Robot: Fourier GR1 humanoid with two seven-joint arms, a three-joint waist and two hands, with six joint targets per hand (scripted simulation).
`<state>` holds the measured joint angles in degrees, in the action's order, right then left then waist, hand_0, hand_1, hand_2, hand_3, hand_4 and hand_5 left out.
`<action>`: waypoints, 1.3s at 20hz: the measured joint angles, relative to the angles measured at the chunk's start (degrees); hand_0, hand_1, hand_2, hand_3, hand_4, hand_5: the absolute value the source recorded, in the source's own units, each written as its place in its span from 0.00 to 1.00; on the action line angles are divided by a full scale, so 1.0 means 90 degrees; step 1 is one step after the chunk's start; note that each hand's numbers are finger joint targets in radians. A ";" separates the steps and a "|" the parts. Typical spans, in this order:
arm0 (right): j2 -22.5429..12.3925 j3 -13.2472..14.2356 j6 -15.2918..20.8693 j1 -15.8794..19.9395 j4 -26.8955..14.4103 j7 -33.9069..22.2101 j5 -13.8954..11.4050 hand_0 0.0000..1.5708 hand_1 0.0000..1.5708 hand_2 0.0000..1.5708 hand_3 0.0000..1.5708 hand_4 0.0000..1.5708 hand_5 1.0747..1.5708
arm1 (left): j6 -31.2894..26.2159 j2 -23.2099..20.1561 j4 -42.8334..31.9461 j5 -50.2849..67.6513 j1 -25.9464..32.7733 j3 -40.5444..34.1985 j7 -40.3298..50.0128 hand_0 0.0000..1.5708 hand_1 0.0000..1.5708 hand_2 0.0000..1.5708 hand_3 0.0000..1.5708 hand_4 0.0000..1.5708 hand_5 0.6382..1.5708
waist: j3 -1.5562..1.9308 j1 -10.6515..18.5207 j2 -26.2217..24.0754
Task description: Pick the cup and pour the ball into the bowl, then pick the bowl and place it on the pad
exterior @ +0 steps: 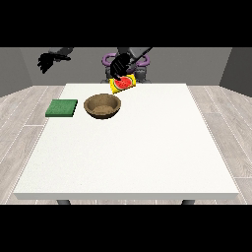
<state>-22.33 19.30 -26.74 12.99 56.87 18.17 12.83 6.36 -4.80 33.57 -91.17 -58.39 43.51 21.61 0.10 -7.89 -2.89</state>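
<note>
hand at the view's right: raised over table's far edge, fingers curled round the cup, holding it off the surface
cup: yellow w/ red watermelon print, tilted, hangs just below that hand, at 1 o'clock of the bowl, above its far rim
ball: can't tell where, not visible
bowl: brown, upright on table, far-left area, inside looks bare
pad: green, flat on table, at 9 o'clock of bowl, near but apart
hand at the view's left: up in air beyond table's far-left corner, at 11 o'clock of pad, holds nothing; finger pose can't tell
table: white, large
</note>
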 measured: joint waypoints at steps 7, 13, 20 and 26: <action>0.0013 -0.0021 0.0091 0.0098 0.0115 -0.0471 0.0113 0.00 0.00 0.00 0.00 0.00 0.99 | -0.0395 0.0030 0.0013 -0.0577 -0.0013 0.0123 -0.0323 0.92 0.92 1.00 1.00 0.98 0.53 | -0.0010 0.0065 -0.0103; 0.0168 0.0059 0.0355 -0.0050 0.0091 -0.0641 0.0172 0.00 0.00 0.00 0.00 0.07 0.99 | 0.0604 0.0022 0.0724 0.1029 0.0409 -0.1616 -0.0057 0.79 0.79 0.98 0.91 0.96 0.60 | -0.0056 0.0554 -0.0126; 0.0380 0.0080 0.0692 0.0086 0.0211 -0.0597 0.0162 0.00 0.00 0.00 0.00 0.21 0.99 | 0.1979 0.0381 0.1842 0.3874 0.1470 -0.3484 -0.0430 0.00 0.00 0.00 0.00 0.00 0.97 | -0.0131 0.0924 0.0406; 0.0835 -0.0110 0.1306 0.0514 0.0423 -0.0577 -0.0033 0.00 0.00 0.00 0.00 0.13 1.00 | 0.2102 0.0498 0.2928 0.6791 0.2359 -0.4025 -0.1679 0.00 0.00 0.00 0.00 0.00 0.99 | -0.0119 0.1067 0.1001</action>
<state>-14.82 18.31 -14.98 17.62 60.68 12.98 12.54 25.28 -0.33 59.92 -30.05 -37.16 7.29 6.50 -0.97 1.71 6.11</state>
